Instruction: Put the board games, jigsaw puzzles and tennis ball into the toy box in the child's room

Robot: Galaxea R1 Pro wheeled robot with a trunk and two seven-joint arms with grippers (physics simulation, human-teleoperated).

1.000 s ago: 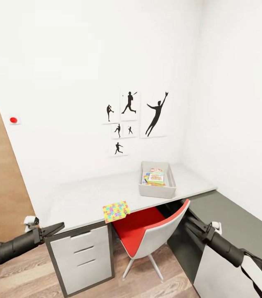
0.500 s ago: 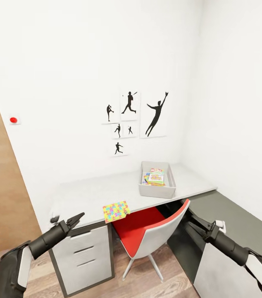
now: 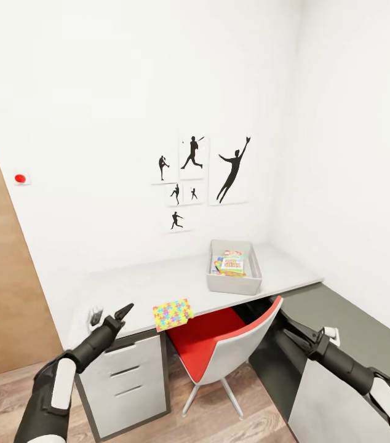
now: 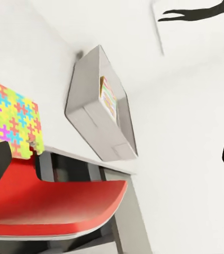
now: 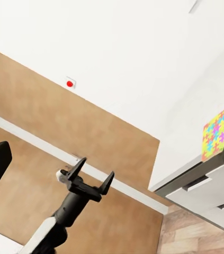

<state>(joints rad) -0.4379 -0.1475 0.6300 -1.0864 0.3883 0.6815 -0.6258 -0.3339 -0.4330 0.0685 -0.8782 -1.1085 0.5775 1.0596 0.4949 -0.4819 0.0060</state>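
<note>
- The counter [image 3: 158, 283] is a long, light grey top against the white wall.
- The toy box [image 3: 234, 267] sits on the counter at about 3 o'clock from the middle of the top, near the far right end.
- Colourful flat game boxes [image 3: 231, 263] lie inside the toy box. I cannot tell how many there are, as they are small and piled up.
- One jigsaw puzzle [image 3: 173, 313] lies flat at the front edge of the counter, at about 8 o'clock from the toy box and well apart from it.
- A corner of the puzzle sticks out a little over the edge, above the red chair [image 3: 219, 344].
- The left end effector [image 3: 110, 316] hangs over the front left part of the counter, at 9 o'clock from the puzzle. Its two fingers are spread apart and hold nothing.
- The right end effector [image 3: 290, 329] is low down beside the chair back, at about 5 o'clock from the toy box. Its fingers look apart and hold nothing.
- Black pictures of ball players [image 3: 201, 178] hang on the wall above the toy box.
</note>
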